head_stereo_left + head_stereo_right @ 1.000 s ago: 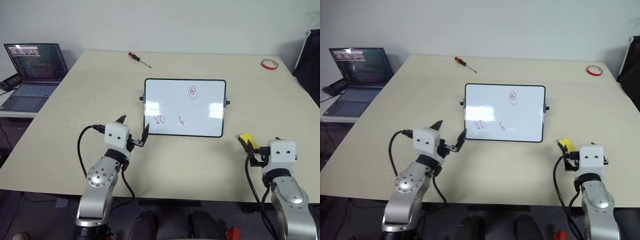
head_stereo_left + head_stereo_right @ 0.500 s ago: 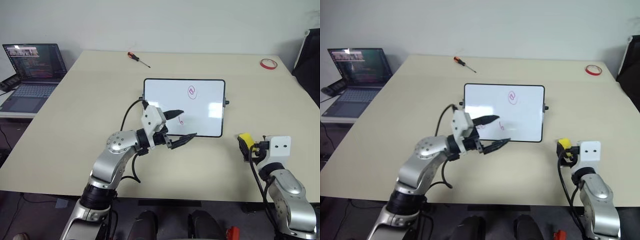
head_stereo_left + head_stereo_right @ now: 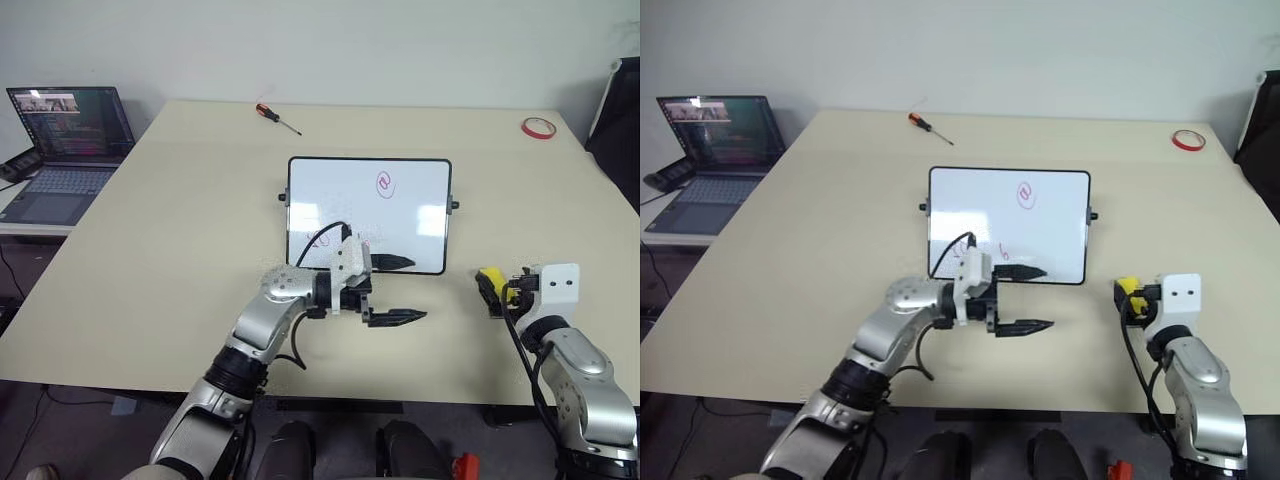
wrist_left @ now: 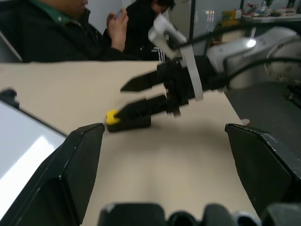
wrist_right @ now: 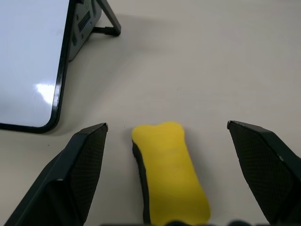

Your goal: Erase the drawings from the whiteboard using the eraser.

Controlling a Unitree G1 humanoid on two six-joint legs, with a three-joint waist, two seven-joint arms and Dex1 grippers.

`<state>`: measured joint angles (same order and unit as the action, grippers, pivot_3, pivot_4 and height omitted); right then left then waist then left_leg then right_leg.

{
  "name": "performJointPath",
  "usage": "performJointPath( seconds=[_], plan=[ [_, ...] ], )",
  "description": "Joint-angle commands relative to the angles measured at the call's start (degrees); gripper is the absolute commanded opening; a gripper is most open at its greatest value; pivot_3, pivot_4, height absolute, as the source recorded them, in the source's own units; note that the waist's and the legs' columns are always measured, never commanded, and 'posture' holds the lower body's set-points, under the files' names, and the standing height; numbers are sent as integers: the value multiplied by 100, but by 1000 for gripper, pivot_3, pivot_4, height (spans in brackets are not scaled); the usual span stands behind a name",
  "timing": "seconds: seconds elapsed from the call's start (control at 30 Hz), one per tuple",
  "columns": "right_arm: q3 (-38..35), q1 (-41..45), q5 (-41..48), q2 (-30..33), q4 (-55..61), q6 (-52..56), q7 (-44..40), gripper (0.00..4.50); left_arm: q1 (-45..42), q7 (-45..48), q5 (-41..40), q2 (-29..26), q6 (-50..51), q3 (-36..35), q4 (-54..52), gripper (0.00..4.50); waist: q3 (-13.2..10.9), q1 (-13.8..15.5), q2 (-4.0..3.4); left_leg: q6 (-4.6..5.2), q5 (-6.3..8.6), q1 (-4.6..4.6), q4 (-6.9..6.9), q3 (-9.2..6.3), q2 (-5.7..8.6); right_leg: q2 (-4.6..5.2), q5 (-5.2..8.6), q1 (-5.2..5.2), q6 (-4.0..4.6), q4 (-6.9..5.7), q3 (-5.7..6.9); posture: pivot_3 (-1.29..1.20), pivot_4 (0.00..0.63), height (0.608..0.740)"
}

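Observation:
The whiteboard [image 3: 415,215] stands propped at the table's middle. It carries a pink swirl drawing [image 3: 384,184] and a looped one [image 3: 320,238]; my left hand covers the lower middle of the board. My left gripper [image 3: 405,290] is open and empty in front of the board's near edge, pointing right. The yellow eraser [image 5: 169,174] with its dark underside lies on the table right of the board. It sits between the wide-apart fingers of my open right gripper [image 5: 167,126], untouched by either. The left wrist view shows the right gripper [image 4: 134,98] over the eraser [image 4: 112,117].
An open laptop [image 3: 65,140] sits on a side table at far left. A red-handled screwdriver [image 3: 277,117] lies behind the board and a red tape ring [image 3: 537,127] at the far right corner. People [image 4: 61,28] sit beyond the table's right side.
My left arm swung right across the front of the board and its gripper turned to point right. The right gripper edged forward, closer around the eraser.

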<state>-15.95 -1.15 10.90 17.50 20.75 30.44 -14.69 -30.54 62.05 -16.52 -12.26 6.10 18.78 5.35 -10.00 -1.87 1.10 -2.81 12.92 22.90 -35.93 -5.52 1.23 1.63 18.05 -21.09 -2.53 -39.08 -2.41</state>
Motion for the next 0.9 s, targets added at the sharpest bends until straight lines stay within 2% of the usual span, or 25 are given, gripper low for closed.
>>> performJointPath(
  seconds=[0.03,0.9],
  plan=[
    [-5,16,108,16,44,-3,-6,4456,-4,-155,127,39,-257,-68,-44,4500,0,-7,0,0,0,-1,0,0,-1,0,0,0,0,0,-1,0,150,740],
    [25,271,232,49,-199,435,113,4456,-28,-530,5,120,-56,-214,-314,4500,1,5,-1,0,0,0,-1,-3,-1,-1,0,0,0,-1,1,0,150,740]
  ],
)
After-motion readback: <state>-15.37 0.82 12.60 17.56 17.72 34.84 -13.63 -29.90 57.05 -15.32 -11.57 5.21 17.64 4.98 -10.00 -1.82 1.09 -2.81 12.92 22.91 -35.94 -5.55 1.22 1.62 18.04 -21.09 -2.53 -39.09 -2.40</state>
